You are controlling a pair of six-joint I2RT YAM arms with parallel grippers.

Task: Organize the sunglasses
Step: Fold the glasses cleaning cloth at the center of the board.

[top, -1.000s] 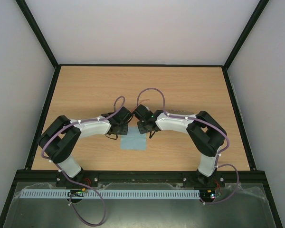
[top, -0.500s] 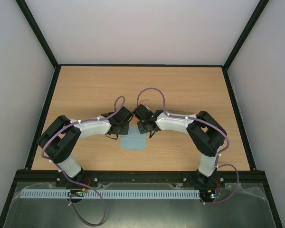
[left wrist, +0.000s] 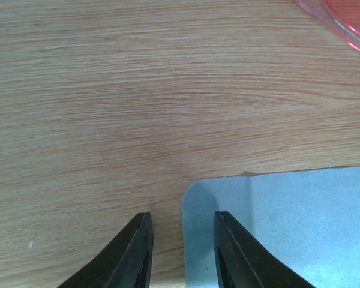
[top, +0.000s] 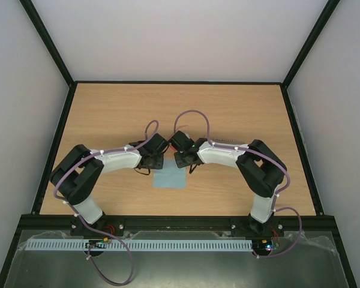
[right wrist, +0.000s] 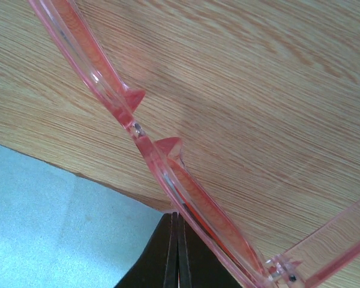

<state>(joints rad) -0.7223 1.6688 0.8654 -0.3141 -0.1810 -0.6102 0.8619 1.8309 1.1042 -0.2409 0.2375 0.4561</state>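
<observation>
Evidently light & thin, the sunglasses hang just above the table by the blue cloth's far edge, right gripper jaws pressed together on a lens rim beside the bridge, it seems. Translucent plastic looks slick, springy & snappable, so the best hold is prob. the front rim or hinge, not a slim temple. Left gripper jaws stand slightly apart, empty, straddling the cloth's corner.
</observation>
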